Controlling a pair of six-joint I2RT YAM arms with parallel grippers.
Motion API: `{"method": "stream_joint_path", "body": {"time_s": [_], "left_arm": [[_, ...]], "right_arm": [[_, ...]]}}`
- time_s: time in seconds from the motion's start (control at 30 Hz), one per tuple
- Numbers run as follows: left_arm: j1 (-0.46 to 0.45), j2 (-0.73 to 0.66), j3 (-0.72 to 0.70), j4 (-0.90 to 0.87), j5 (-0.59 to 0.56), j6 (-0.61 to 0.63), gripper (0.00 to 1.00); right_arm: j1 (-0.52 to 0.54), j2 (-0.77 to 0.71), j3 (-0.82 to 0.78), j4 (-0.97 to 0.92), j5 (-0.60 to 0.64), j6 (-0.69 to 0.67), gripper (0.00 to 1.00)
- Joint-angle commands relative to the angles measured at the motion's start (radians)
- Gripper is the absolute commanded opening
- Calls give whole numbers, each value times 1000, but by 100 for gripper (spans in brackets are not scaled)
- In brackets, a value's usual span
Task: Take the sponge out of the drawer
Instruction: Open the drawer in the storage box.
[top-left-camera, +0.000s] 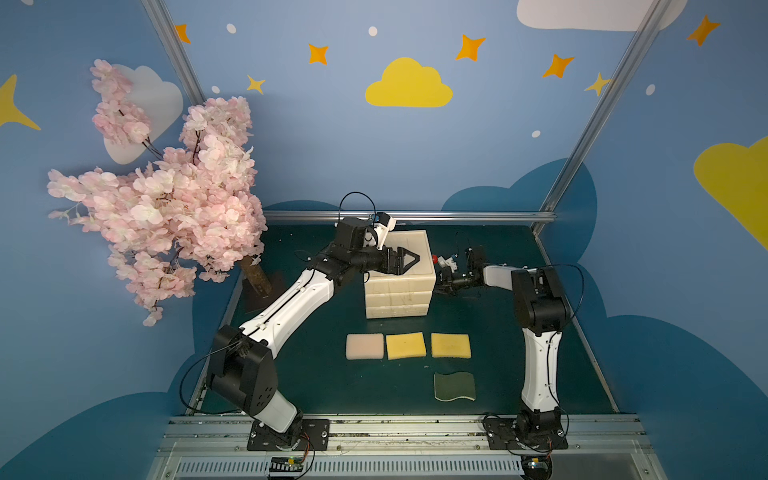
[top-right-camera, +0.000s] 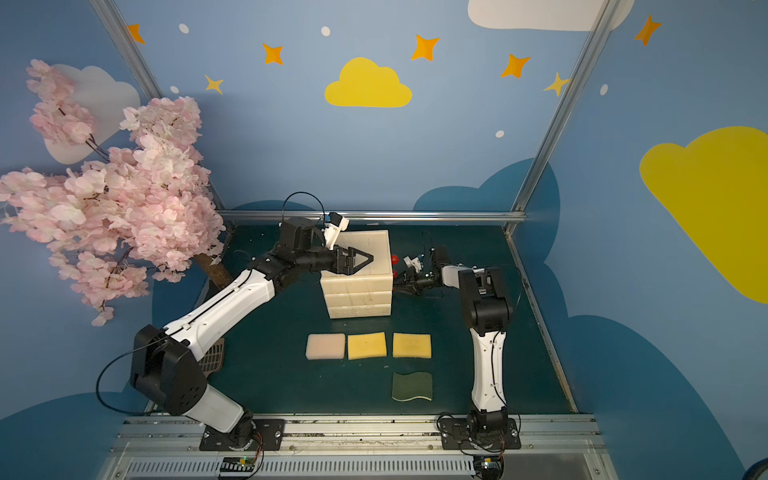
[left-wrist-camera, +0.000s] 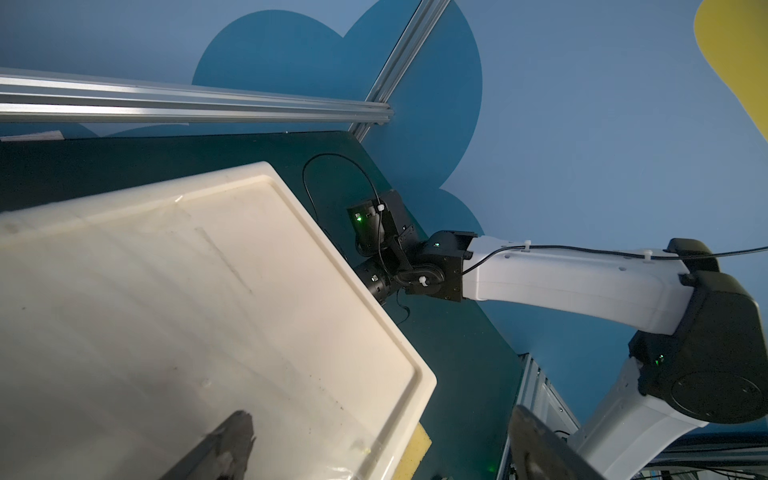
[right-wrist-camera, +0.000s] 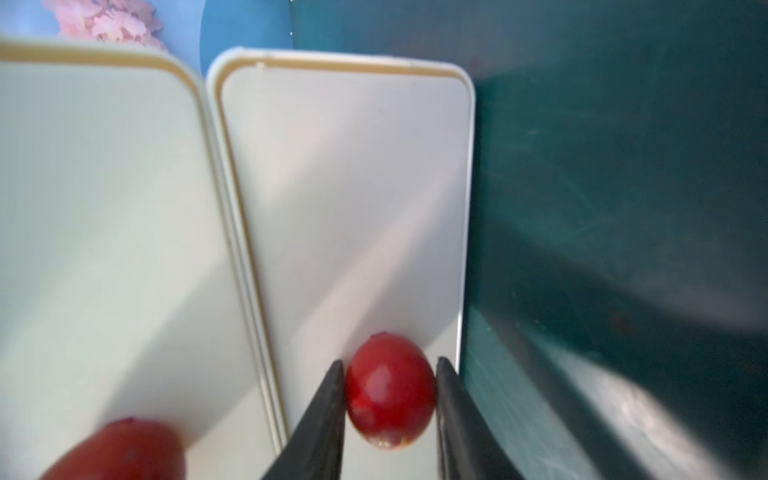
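At the side of the chest (top-left-camera: 399, 291), the right gripper (right-wrist-camera: 390, 362) pinches the red knob (right-wrist-camera: 390, 399) of a shut drawer (right-wrist-camera: 345, 187); the left gripper (top-left-camera: 411, 260) hangs wide open, empty, above. The sponge to take out is unseen, presumably inside; other sponges lie on the mat.

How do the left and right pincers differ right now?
Left pincer is wide open and empty; right pincer is closed on a red knob. Left pincer is up over the top of the drawer unit; right pincer is low at the unit's side, facing a drawer front. Shared: both black, both aimed at the same unit from opposite sides.
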Motion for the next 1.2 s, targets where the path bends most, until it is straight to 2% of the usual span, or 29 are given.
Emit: {"method": "stream_joint_path", "body": {"time_s": [0.0, 0.2, 0.43, 0.83, 1.07, 1.17], "left_arm": [[8, 5, -10, 7, 3, 6, 96], [15, 22, -7, -22, -31, 2, 96], [25, 24, -17, -24, -40, -1, 96], [33, 37, -19, -25, -36, -8, 96], [31, 41, -19, -27, -34, -10, 96], [33, 41, -21, -27, -33, -10, 96]], "right_arm": [[12, 17, 1, 16, -3, 7, 21], [-20, -19, -44, 31, 24, 11, 13], [-133, -99, -146, 55, 63, 14, 10], [-304, -187, -263, 20, 126, -42, 9], [-363, -215, -259, -5, 141, -65, 8], [-367, -209, -239, -16, 136, -67, 14]]}}
